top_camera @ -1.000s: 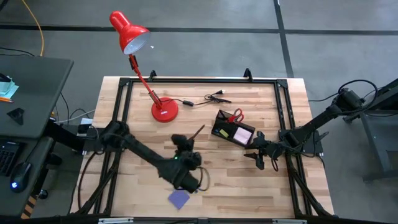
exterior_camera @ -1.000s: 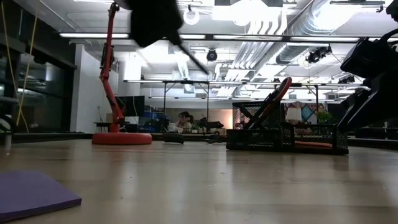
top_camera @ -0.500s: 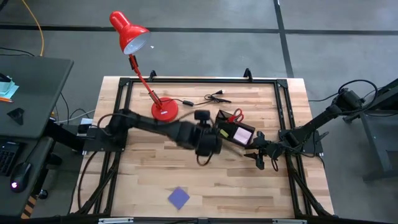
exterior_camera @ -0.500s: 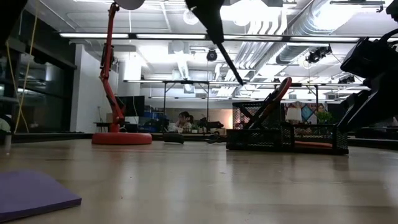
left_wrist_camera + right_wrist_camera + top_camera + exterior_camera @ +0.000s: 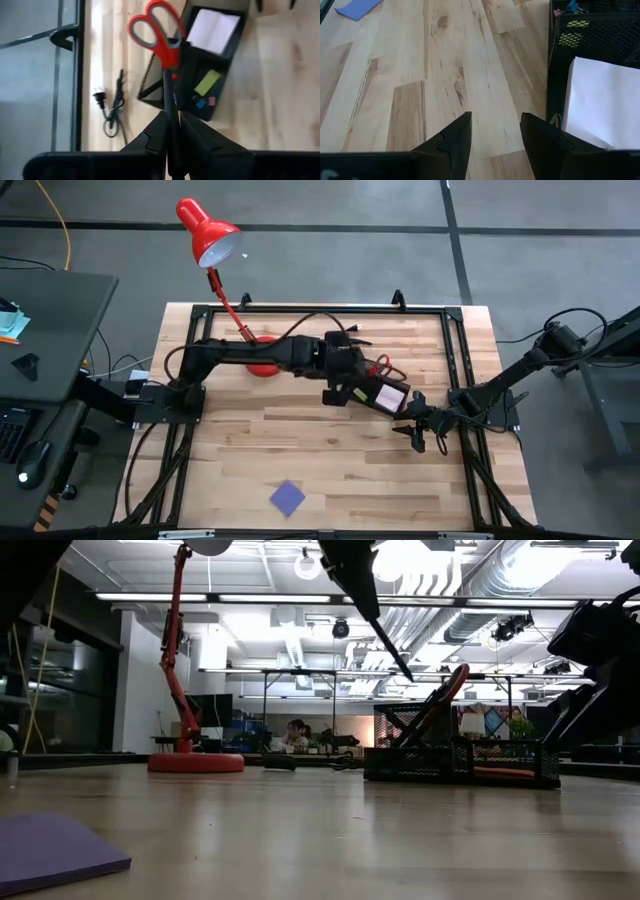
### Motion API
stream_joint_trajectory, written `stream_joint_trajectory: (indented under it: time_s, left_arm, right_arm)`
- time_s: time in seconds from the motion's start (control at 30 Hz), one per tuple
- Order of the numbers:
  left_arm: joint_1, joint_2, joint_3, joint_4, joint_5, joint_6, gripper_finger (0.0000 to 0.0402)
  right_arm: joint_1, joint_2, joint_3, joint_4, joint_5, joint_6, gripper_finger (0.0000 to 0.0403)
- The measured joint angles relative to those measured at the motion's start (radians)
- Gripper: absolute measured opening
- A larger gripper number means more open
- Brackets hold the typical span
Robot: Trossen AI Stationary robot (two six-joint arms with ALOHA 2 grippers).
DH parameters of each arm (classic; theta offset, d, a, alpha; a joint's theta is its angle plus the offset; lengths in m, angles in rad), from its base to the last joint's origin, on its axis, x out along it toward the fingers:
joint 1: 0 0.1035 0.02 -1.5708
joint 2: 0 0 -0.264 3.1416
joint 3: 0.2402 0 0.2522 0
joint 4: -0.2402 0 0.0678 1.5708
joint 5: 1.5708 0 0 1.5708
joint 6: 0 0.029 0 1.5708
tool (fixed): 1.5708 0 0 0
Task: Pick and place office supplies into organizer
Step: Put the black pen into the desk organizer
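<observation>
Left gripper (image 5: 171,134) swung from near the blue-purple note pad (image 5: 288,498) to above the organizer (image 5: 375,391), jaws clamped on a thin dark pen (image 5: 385,635) (tip over the tall section). Drop looked imminent. Right gripper (image 5: 493,134) idle beside it, jaws part-open.

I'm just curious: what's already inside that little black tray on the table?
The organizer holds red-handled scissors standing in its taller section, a pale note pad, a yellow piece and small clips. The mesh walls hide anything lower down.
</observation>
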Motion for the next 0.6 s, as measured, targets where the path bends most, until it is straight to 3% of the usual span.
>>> stream_joint_trajectory:
  time_s: [0.33,0.6]
  left_arm:
    - [0.059,0.04,0.002,0.098,0.018,0.118,0.0029]
    - [0.062,0.079,-0.003,0.016,0.006,0.164,0.0042]
  right_arm:
    - [0.0,0.0,0.0,-0.001,0.0,0.0,0.0159]
    - [0.0,-0.001,0.0,-0.006,0.0,0.0,0.0161]
